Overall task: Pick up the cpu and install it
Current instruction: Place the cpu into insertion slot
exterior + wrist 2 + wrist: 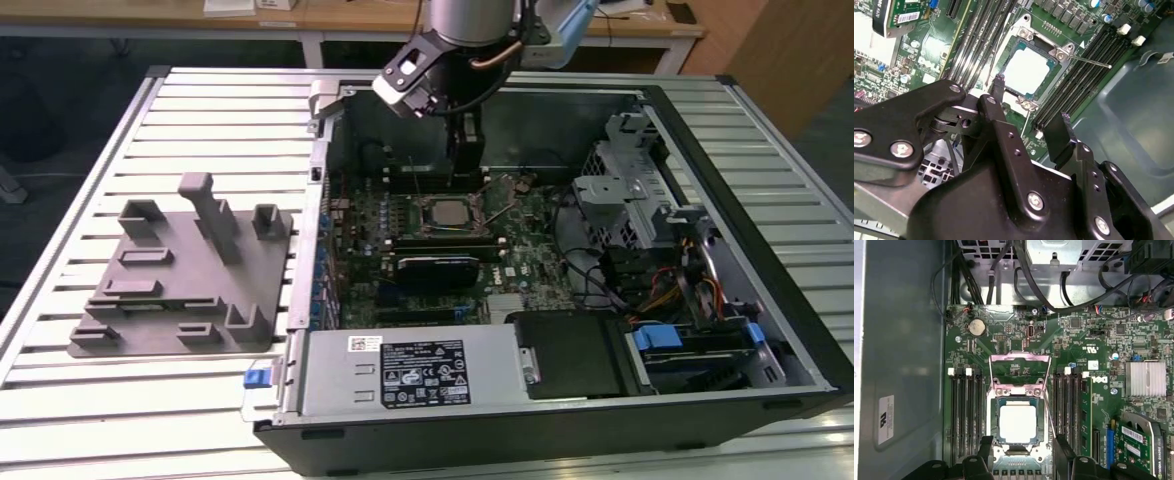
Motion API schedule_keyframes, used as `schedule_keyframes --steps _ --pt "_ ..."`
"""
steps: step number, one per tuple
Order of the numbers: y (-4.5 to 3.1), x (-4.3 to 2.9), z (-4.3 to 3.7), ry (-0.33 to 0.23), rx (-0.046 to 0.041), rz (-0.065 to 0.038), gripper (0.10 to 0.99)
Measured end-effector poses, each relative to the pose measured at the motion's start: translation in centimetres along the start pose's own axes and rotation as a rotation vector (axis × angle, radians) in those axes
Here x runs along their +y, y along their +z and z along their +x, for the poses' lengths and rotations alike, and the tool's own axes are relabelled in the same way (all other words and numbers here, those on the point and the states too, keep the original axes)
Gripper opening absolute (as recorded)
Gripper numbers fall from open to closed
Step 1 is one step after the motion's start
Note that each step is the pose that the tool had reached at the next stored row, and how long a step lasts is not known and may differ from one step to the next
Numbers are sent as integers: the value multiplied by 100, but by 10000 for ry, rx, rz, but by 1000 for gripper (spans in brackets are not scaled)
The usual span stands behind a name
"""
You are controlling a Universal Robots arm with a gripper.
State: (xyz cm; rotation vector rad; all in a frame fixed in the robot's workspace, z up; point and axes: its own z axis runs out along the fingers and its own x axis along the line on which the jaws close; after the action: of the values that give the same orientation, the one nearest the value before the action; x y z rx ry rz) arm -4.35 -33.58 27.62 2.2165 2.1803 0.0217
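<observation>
The cpu (pixel 1017 423), a flat square chip with a silvery-white top, lies in its socket on the green motherboard (pixel 1079 340), seen also in the exterior view (pixel 443 212) and the second wrist view (pixel 1026 70). My gripper (pixel 1023 442) hangs a little above it inside the open computer case, its black fingers (pixel 998 87) spread to either side of the chip. The gripper (pixel 1031 99) is open with nothing between the fingers. In the exterior view the gripper (pixel 462 165) hangs just behind the socket.
The socket's metal load plate (pixel 1020 372) is swung open and its thin lever (pixel 1089 61) sticks out. Memory slots (pixel 966 415) flank the socket. A grey plastic tray with upright posts (pixel 180 280) lies at the exterior view's left. Power supply (pixel 400 372) and drive cage (pixel 641 190) crowd the case.
</observation>
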Motion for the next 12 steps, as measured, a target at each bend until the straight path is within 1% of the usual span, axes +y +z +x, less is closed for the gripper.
schedule_keyframes --steps 8,12 --pt "96 -3 1 0 -8 9 600" --pt "117 -4 1 -1 -10 11 600"
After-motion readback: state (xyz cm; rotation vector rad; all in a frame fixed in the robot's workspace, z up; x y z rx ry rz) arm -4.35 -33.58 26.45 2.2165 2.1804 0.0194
